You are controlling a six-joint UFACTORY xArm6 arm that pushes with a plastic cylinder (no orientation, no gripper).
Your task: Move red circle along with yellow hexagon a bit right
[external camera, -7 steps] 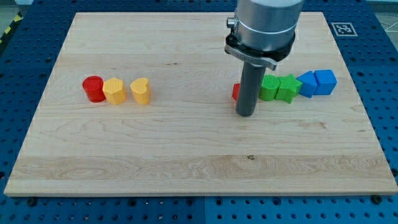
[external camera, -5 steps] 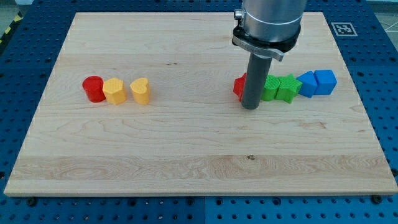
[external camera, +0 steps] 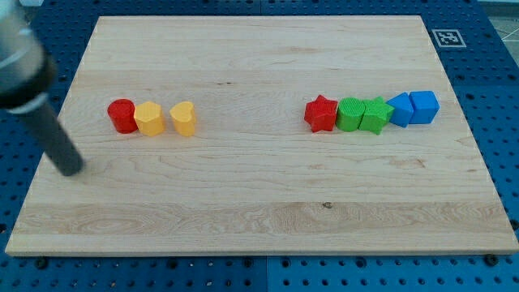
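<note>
My tip (external camera: 71,169) sits left of red circle (external camera: 122,116); no claw. Blocks: 2 red, 2 yellow, 2 green, 2 blue.

The counter (external camera: 268,186) is pale, smooth wood with fine grain, matt. The red circle (external camera: 122,115) and yellow hexagon (external camera: 149,118) beside it look like ridged matt plastic.

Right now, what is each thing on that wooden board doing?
My tip: on the board, left and below the red circle, touching no block.
Red circle: against the yellow hexagon.
Yellow hexagon: between the circle and the yellow heart.
Red star: at the left end of the right row.
</note>
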